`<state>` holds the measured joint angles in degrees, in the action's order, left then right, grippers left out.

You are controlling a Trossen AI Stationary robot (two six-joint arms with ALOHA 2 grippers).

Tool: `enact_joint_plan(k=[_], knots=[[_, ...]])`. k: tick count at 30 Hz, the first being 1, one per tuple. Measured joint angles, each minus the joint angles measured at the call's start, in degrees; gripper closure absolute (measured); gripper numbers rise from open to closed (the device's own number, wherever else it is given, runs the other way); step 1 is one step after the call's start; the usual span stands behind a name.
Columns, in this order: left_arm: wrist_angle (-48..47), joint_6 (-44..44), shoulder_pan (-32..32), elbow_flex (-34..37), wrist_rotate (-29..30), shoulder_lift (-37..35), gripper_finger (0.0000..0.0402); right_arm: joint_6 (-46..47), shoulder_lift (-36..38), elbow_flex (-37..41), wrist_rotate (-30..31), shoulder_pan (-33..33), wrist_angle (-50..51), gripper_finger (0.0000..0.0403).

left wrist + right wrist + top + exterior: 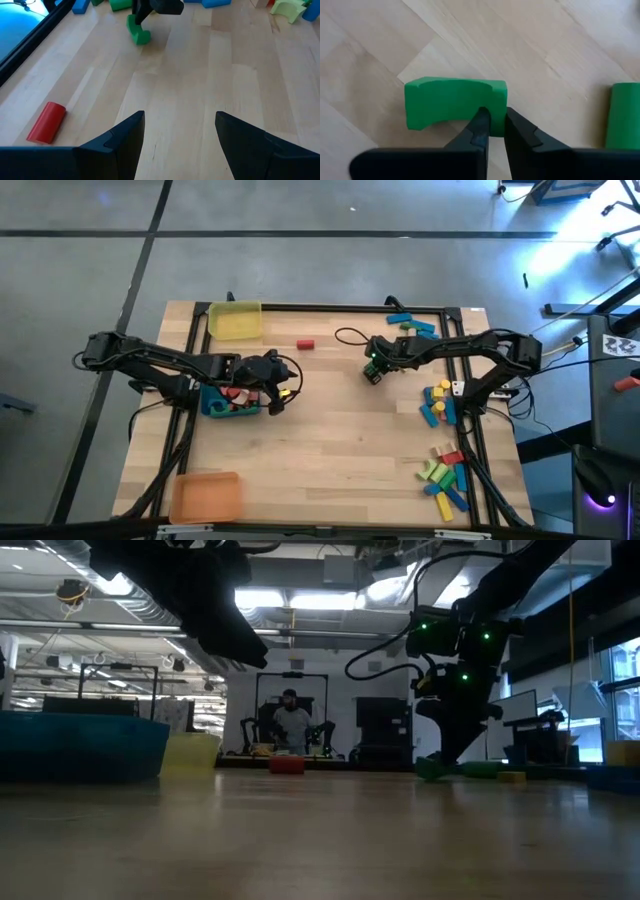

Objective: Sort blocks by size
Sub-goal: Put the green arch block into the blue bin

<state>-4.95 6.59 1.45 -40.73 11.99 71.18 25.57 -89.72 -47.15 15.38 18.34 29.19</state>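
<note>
Right gripper (pixel 494 127) is down at the desk (pixel 330 450) toward its far right part, fingers nearly pressed together, tips pinching one end leg of a green arch block (pixel 455 104); the block sits on the wood just ahead of the fingers, arch cut-out facing them. Another green block (pixel 625 116) lies just beside it, apart. Left gripper (pixel 177 131) hovers over bare wood just right of the blue tray (pixel 215 405) on the left side, fingers spread, nothing between them; the tray holds some red pieces. A red cylinder block (pixel 46 122) lies alone on the desk between the two arms, near the far edge. Other blocks are clustered on the right side: a blue/green group (pixel 412 327) at the far edge, a yellow/blue group (pixel 438 402) mid-right, a mixed pile (pixel 445 478) near right. Yellow tray (pixel 235 320) far left, orange tray (pixel 205 496) near left.
</note>
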Motion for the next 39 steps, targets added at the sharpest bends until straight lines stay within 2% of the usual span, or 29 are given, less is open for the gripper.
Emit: enact_joint_plan(k=[6, 11, 19, 32, 39], knots=[[-0.5, 0.3, 0.6, 0.0, 0.0, -1.0, 0.0174, -0.6, 4.2, 0.2, -1.7, 0.0, 0.6, 0.0367], [-0.7, 0.4, 2.3, 0.0, 0.0, -5.5, 0.0174, -1.6, 5.9, 0.2, -4.6, -1.0, -2.8, 0.0361], [-3.0, -0.6, 5.0, 0.0, 0.0, -14.0, 0.0174, -3.1, 6.1, 0.2, -9.0, -5.9, -16.3, 0.0363], [-7.9, -0.6, 7.8, -0.1, 0.0, -23.3, 0.0174, -4.4, 6.1, 0.1, -8.4, -13.5, -38.0, 0.0360], [-8.7, -1.1, 9.1, -0.1, 0.0, -26.4, 0.0174, -5.0, 1.2, 0.1, -7.4, -16.2, -50.9, 0.0358]])
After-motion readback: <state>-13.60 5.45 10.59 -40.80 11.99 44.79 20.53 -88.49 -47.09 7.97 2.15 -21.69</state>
